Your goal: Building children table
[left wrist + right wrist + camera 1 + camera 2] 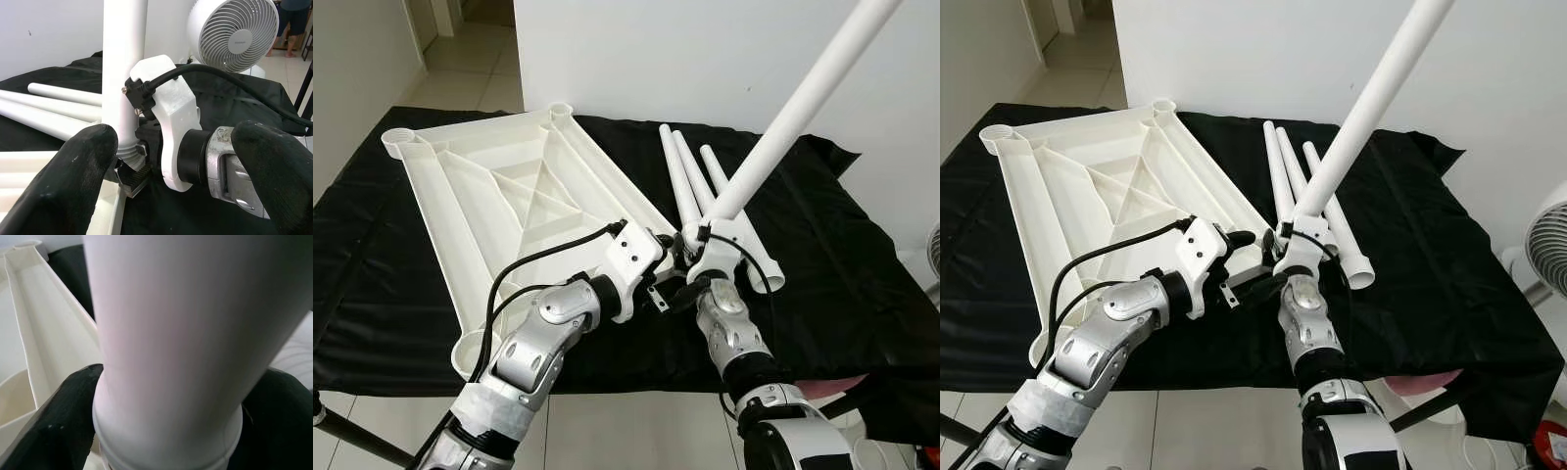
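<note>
The white table top [509, 196] lies upside down on the black cloth, with round leg sockets at its corners. My right gripper [691, 251] is shut on a white table leg [803, 108] near its lower end. The leg slants up toward the far right. Its lower end is at the top's near right corner, but my arms hide whether it sits in a socket. My left gripper [674, 266] is open, its fingers [73, 181] spread on either side of the right wrist [171, 107] and the leg's base [122, 63]. Three more legs [690, 186] lie side by side on the cloth.
The black cloth [842, 245] covers the whole work table and hangs over its edges. A white fan [1547, 245] stands on the floor to the right. A white wall is close behind. A person [293, 19] stands far off.
</note>
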Available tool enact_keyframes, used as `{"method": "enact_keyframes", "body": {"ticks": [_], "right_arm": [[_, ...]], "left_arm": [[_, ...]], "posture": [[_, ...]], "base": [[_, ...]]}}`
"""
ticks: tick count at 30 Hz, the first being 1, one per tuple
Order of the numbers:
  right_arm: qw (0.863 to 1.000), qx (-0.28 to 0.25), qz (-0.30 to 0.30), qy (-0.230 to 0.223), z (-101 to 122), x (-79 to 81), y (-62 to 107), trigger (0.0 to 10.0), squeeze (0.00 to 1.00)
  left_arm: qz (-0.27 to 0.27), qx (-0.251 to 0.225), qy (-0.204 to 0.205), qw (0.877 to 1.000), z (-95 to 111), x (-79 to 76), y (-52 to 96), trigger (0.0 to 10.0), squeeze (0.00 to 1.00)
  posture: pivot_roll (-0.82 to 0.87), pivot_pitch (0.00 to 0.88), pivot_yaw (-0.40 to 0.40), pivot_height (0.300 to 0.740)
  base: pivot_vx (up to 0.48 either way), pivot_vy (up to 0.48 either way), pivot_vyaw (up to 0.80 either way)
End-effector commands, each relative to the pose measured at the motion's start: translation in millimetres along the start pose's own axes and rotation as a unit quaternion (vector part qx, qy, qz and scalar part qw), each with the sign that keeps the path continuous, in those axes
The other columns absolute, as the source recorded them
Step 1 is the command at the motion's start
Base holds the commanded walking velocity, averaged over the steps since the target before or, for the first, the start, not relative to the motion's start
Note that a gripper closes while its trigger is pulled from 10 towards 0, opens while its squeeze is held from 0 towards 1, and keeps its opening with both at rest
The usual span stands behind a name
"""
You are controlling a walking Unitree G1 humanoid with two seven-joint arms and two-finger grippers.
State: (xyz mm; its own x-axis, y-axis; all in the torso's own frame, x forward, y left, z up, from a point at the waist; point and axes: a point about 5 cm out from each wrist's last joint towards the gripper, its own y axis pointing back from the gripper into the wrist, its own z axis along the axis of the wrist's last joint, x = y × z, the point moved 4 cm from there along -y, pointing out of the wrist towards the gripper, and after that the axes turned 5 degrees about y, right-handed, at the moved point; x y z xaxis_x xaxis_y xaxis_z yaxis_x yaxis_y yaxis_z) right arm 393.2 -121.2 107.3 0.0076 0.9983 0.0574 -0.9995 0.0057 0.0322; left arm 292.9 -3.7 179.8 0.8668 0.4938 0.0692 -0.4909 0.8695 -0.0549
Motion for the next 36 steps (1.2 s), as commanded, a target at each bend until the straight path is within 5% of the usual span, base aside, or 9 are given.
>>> {"method": "enact_keyframes", "body": {"ticks": [1,4,5,19,20,22,23,25,36], "right_arm": [[1.000,-0.018,0.006,0.007,7.1,-1.1,-1.1,10.0,1.00],[0.999,-0.026,0.019,0.010,10.7,0.4,-1.8,10.0,1.00],[0.998,-0.045,0.043,0.026,18.3,2.2,-3.2,10.0,0.00],[0.978,-0.110,0.150,0.092,60.4,-12.0,-14.7,10.0,0.00],[0.975,-0.110,0.165,0.098,61.3,-13.0,-14.7,7.0,0.00],[0.971,-0.099,0.191,0.105,59.1,-13.6,-14.3,6.8,0.00],[0.967,-0.095,0.203,0.118,57.1,-14.9,-13.5,2.9,0.00],[0.963,-0.075,0.226,0.129,50.6,-18.4,-12.5,0.0,0.00],[0.946,-0.043,0.270,0.175,35.6,-18.1,-8.6,0.0,0.00]], "left_arm": [[-0.001,-0.001,-0.006,1.000,0.9,0.8,-2.8,10.0,0.00],[0.000,-0.001,-0.006,1.000,1.3,1.3,-3.1,10.0,0.00],[0.000,-0.002,-0.006,1.000,1.8,1.7,-3.4,10.0,0.00],[0.000,-0.006,-0.007,1.000,3.9,3.2,-5.4,10.0,0.00],[0.001,-0.006,-0.008,1.000,4.0,3.4,-5.4,10.0,0.00],[0.001,-0.006,-0.008,1.000,4.1,3.8,-5.4,10.0,0.00],[0.002,-0.006,-0.009,1.000,4.3,4.0,-5.2,10.0,0.00],[0.003,-0.007,-0.009,1.000,4.7,4.7,-5.0,10.0,0.00],[0.008,-0.009,-0.010,1.000,6.0,5.8,-4.7,10.0,0.00]], "posture": [[0.03,0.000,-0.083,0.740],[0.03,0.000,-0.082,0.740],[0.02,0.000,-0.080,0.740],[0.02,0.000,-0.080,0.740],[0.02,0.000,-0.081,0.740],[0.02,0.000,-0.081,0.740],[0.02,0.000,-0.081,0.740],[0.02,0.000,-0.082,0.740],[0.03,0.000,-0.084,0.740]], "base": [[0.000,0.000,0.00],[0.000,0.000,0.00],[0.000,0.000,0.00],[0.000,0.000,0.00],[0.000,0.000,0.00],[0.000,0.000,0.00],[0.000,0.000,0.00],[0.000,0.000,0.00],[0.000,0.000,0.00]]}}
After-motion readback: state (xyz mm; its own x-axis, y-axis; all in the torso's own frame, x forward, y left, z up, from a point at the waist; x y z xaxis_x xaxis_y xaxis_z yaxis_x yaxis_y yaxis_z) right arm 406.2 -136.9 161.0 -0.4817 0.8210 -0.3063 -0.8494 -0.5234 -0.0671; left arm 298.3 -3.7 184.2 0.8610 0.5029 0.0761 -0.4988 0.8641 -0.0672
